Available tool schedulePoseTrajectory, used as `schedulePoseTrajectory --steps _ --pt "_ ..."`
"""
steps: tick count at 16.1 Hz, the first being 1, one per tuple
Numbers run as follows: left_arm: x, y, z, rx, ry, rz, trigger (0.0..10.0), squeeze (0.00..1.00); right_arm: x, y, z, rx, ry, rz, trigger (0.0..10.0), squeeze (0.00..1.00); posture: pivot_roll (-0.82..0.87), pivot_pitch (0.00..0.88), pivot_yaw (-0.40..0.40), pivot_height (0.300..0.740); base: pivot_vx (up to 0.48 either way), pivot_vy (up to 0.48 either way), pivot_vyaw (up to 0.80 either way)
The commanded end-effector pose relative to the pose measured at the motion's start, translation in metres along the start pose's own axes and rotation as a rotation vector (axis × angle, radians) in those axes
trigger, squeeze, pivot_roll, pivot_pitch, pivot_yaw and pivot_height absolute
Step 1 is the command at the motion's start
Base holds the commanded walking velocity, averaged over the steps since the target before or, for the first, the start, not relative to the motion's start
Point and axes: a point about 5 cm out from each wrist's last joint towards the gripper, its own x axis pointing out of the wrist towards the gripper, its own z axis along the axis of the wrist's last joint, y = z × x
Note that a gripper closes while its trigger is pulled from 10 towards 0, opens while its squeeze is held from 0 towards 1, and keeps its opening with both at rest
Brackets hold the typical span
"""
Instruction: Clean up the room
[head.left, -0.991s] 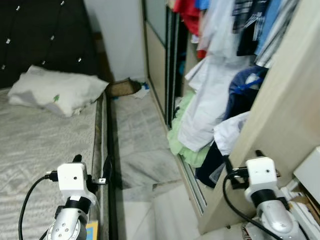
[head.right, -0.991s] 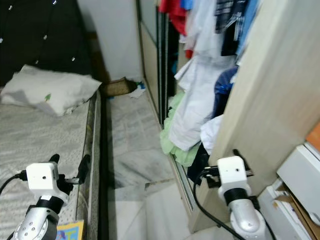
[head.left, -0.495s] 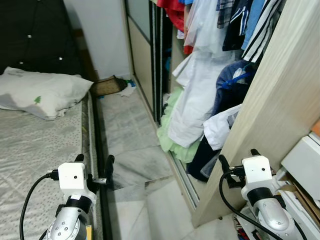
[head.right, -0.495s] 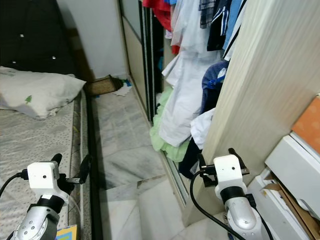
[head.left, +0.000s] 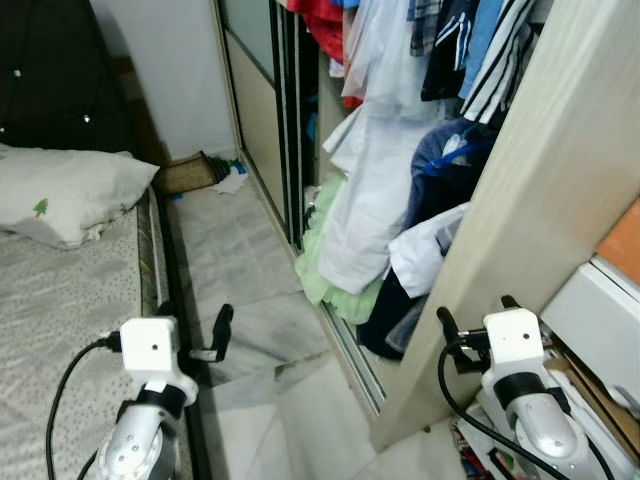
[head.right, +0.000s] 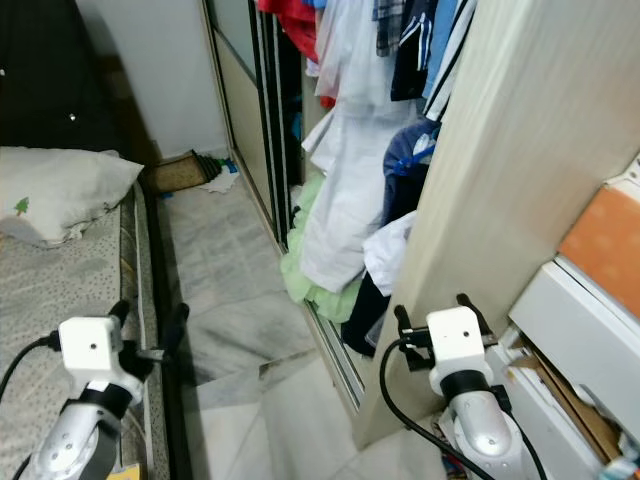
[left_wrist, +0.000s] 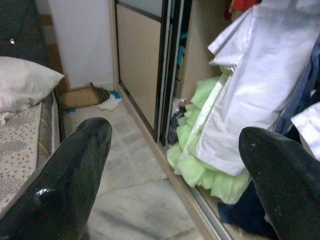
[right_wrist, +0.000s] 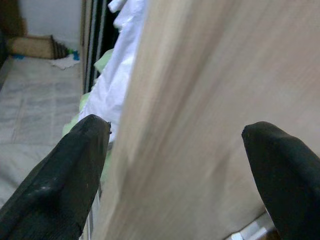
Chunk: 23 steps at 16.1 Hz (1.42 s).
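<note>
Clothes hang and lie inside an open wardrobe: a light green garment (head.left: 328, 287), a white shirt (head.left: 365, 215) hanging over it, and dark blue pieces (head.left: 455, 150) behind. My left gripper (head.left: 195, 322) is held high above the bed's edge, open and with nothing in it. Its fingers (left_wrist: 70, 185) point toward the green garment (left_wrist: 200, 160) from well short of it. My right gripper (head.left: 476, 312) is open too, close up against the pale wooden wardrobe panel (head.left: 520, 200), which stands between its fingers (right_wrist: 55, 185).
A bed (head.left: 60, 320) with a white pillow (head.left: 65, 190) lies on my left. A narrow marble floor strip (head.left: 235, 260) runs to the back wall, where a brown mat (head.left: 185, 175) and white scrap (head.left: 230, 183) lie. White furniture (head.left: 600, 310) stands at right.
The whole picture has slid left and the wardrobe looms nearer, so the camera has turned right and advanced. Both grippers stay open and held high.
</note>
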Motion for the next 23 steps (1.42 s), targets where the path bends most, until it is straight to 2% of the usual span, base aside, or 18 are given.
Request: schedulePoseTrajectory --steps 1,7,12,16,23 --pt "-0.0014 0.0026 -0.0034 0.018 0.018 0.007 10.0 0.0 0.002 0.0019 0.0017 -0.002 -0.012 0.014 10.0 0.0 -0.17 0.0 0.026 0.74 0.0 0.0 0.0" --pt "-0.0012 0.0012 -0.0043 0.022 0.025 0.002 10.0 0.0 0.0029 0.0022 0.0 0.003 -0.005 0.015 10.0 0.0 -0.17 0.0 0.023 0.74 0.0 0.0 0.0" --pt "-0.002 0.0014 -0.0062 -0.015 0.03 0.011 10.0 0.0 0.0033 0.0036 -0.0007 0.001 -0.005 0.023 10.0 0.0 -0.17 0.0 0.023 0.74 0.0 0.0 0.0" --pt "-0.0022 0.0001 -0.0058 -0.001 0.031 -0.009 10.0 0.0 0.0031 0.0038 -0.0022 -0.005 -0.002 0.027 10.0 0.0 -0.17 0.0 0.024 0.74 0.0 0.0 0.0" --pt "-0.0029 0.0002 -0.0057 -0.005 0.029 -0.011 10.0 0.0 0.0039 0.0039 -0.0037 -0.01 -0.001 0.034 10.0 0.0 -0.17 0.0 0.022 0.74 0.0 -0.336 0.0"
